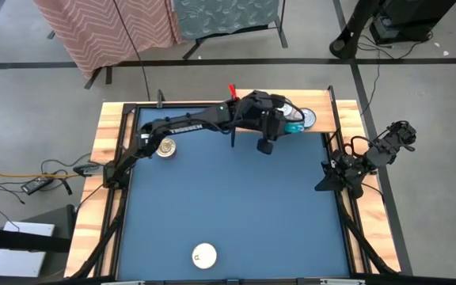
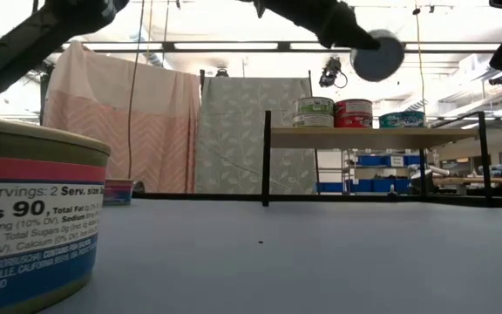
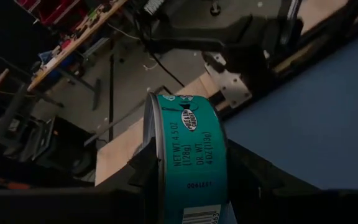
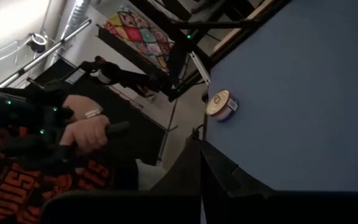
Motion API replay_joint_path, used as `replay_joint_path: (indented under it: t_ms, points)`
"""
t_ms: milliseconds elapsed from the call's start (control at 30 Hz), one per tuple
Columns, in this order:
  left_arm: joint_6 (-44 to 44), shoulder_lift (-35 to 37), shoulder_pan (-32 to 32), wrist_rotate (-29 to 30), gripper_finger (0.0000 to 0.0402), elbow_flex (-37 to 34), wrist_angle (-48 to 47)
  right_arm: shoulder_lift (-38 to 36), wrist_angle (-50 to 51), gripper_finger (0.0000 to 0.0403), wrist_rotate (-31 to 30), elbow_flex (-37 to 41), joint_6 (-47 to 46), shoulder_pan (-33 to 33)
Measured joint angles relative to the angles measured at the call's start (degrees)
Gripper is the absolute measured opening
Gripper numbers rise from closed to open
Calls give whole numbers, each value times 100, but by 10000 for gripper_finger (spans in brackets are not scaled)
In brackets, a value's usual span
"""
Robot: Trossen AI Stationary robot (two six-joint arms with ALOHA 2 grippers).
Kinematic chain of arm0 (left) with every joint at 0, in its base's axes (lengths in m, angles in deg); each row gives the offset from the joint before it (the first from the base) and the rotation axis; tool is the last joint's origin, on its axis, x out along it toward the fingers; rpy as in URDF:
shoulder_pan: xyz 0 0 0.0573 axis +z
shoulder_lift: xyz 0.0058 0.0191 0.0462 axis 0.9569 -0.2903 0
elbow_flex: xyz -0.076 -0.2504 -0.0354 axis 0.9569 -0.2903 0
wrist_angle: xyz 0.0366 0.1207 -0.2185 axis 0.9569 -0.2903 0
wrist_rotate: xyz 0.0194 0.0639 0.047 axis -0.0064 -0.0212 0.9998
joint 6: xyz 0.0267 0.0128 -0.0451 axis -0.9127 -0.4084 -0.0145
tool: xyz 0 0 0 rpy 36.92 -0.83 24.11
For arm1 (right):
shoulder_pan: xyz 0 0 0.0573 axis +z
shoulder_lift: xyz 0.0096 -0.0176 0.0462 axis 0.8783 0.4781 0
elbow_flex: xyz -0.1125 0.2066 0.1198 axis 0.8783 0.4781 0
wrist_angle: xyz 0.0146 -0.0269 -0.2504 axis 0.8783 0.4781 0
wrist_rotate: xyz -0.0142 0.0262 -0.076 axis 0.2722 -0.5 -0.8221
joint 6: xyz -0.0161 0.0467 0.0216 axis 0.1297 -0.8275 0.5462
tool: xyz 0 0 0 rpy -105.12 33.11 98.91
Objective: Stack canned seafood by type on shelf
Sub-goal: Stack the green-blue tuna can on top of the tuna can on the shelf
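One teal tin (image 3: 191,162) was gripped by the left gripper (image 1: 290,127) over the shelf (image 1: 323,123) | five tins seen there, teal one (image 2: 402,119) at the end, so probably lined up to match | right gripper (image 1: 327,184) was parked shut at the table's right edge

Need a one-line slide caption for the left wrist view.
Left gripper clamps a teal-labelled tin on its side above the wooden shelf.

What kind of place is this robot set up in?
Probably a robotics lab or workshop: a blue table on bare concrete, patterned cloth backdrops on stands, storage racks with blue bins, and a person's hand gripping a control handle.
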Motion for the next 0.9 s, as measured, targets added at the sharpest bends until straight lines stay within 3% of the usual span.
replay_joint_path:
  t_ms: [267, 567, 900]
  points:
    - [-43, -103, 17, 114, 143, 0, 145, 2, -105, 3, -66, 2, 39, 0]
    - [792, 293, -162, 3, 143, 2, 248, 2, 317, 4, -1184, -17, 716, -2]
    - [1657, 878, -734, -179, 143, 0, -698, 420, 966, 4, -2225, -1357, 2218, -11]
